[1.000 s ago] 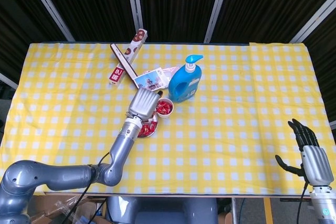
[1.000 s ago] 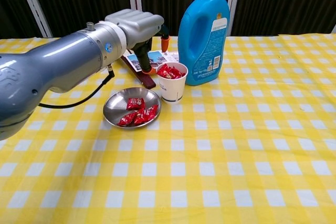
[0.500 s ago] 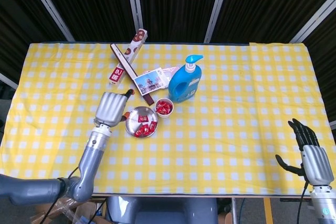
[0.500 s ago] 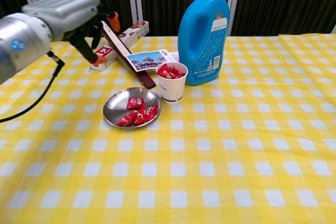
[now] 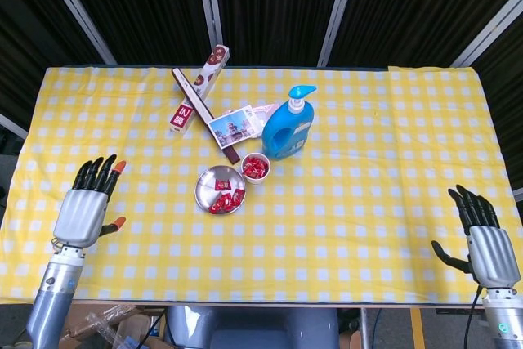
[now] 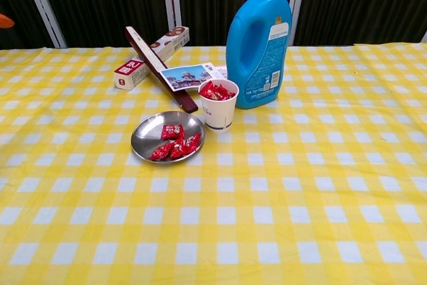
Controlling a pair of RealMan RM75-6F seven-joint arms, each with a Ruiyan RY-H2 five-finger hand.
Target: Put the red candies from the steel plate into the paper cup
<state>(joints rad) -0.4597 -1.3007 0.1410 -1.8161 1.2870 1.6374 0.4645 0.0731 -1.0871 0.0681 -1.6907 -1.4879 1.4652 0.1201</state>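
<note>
A round steel plate (image 5: 207, 181) (image 6: 148, 131) near the table's middle holds several red candies (image 5: 223, 196) (image 6: 175, 146). Just to its right stands a white paper cup (image 5: 256, 169) (image 6: 219, 108) with red candies heaped inside. My left hand (image 5: 88, 206) hovers far to the left by the table's left edge, fingers spread and empty; in the chest view only an orange fingertip (image 6: 5, 21) shows. My right hand (image 5: 482, 237) is at the front right corner, fingers apart, holding nothing.
A blue pump bottle (image 5: 288, 127) (image 6: 259, 38) stands right behind the cup. A dark flat stick (image 5: 204, 114) (image 6: 160, 69), a snack box (image 5: 198, 87) (image 6: 149, 57) and a picture card (image 5: 234, 123) (image 6: 190, 74) lie behind the plate.
My left hand has drawn away from the cup and plate, sweeping left and toward the front to the table's left edge. The right hand has stayed put.
</note>
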